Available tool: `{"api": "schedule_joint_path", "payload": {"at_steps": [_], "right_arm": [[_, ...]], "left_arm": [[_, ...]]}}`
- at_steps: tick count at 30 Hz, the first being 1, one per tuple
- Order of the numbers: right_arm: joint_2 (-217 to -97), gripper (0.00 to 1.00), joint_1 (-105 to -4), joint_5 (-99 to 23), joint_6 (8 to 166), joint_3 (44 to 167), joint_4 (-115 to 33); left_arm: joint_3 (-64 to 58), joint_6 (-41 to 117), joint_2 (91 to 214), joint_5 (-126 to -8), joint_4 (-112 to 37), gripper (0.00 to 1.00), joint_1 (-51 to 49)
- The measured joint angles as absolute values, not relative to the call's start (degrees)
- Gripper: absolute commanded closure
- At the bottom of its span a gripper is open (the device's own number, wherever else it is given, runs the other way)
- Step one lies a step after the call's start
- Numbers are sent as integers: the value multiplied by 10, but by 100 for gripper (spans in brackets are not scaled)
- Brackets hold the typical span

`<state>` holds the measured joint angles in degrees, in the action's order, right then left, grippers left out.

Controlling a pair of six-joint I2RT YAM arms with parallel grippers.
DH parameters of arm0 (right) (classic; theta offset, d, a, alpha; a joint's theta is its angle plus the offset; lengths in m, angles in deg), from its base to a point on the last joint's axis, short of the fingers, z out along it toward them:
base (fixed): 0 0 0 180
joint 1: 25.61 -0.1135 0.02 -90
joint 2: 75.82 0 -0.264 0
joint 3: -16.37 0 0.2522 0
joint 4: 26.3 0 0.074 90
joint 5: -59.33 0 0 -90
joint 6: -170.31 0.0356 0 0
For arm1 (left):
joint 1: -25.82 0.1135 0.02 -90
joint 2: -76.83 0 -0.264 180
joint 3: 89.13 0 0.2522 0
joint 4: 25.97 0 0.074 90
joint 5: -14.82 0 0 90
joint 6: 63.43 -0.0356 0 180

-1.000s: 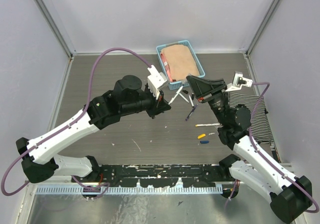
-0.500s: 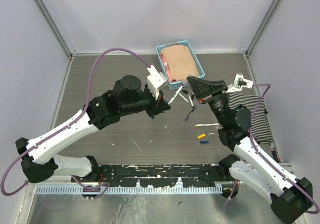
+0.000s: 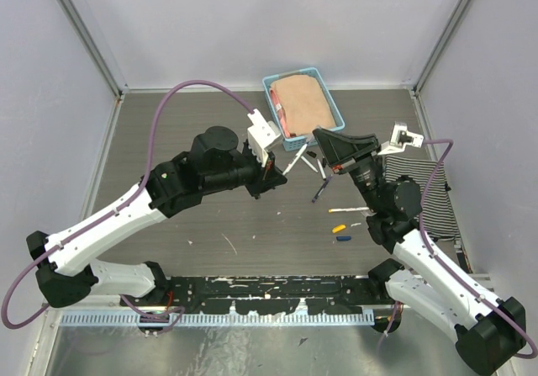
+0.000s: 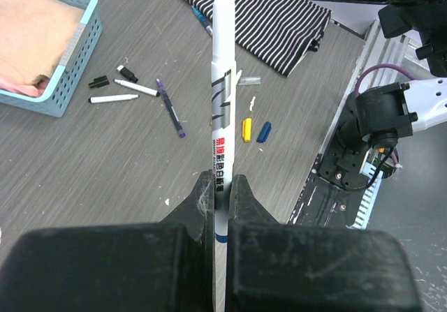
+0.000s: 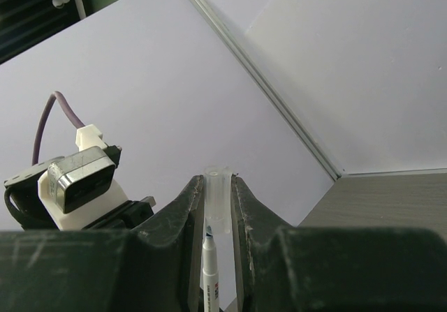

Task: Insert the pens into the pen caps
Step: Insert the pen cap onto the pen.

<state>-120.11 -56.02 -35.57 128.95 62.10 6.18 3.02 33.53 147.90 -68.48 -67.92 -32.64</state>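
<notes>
My left gripper [image 4: 221,183] [image 3: 272,174] is shut on a white pen [image 4: 222,95] with grey and red print, held off the table with its tip pointing toward the right arm. My right gripper [image 5: 217,183] [image 3: 320,144] is shut on a clear pen cap [image 5: 216,202], open end facing the pen. The white pen's blue tip [image 5: 209,246] sits just at the cap's mouth. On the table lie two white pens [image 4: 135,87], a purple pen [image 4: 172,108], black caps [image 4: 98,82], a yellow cap [image 4: 246,129] [image 3: 338,228], a blue cap [image 4: 264,131] [image 3: 344,238] and another clear cap [image 4: 250,81].
A blue basket [image 3: 271,90] holding a tan cloth stands at the back centre, just behind both grippers. A striped cloth [image 3: 435,198] [image 4: 269,15] lies at the right, with a blue pen [image 4: 202,20] by its edge. A white pen [image 3: 349,210] lies near the right arm.
</notes>
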Motion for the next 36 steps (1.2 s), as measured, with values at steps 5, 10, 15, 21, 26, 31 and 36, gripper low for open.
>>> {"api": "schedule_joint_path", "payload": {"at_steps": [5, 10, 15, 21, 26, 31, 36], "right_arm": [[-1201, 100, -563, -356, 1290, 620, 62], [-1204, 100, -564, -359, 1290, 619, 62], [-1206, 100, -566, -359, 1292, 612, 67], [-1206, 100, -569, -360, 1295, 598, 68], [-1206, 99, -576, -367, 1297, 594, 65], [-1206, 89, -579, -368, 1297, 591, 64], [-1205, 68, -581, -366, 1297, 588, 64]], "left_arm": [[30, 334, 1479, -685, -679, 100, -326], [30, 332, 1479, -687, -679, 100, -326], [28, 332, 1479, -691, -684, 100, -326], [22, 332, 1479, -697, -688, 100, -326], [22, 332, 1479, -700, -687, 100, -326], [22, 332, 1479, -702, -688, 100, -326], [21, 332, 1479, -702, -690, 100, -326]]}}
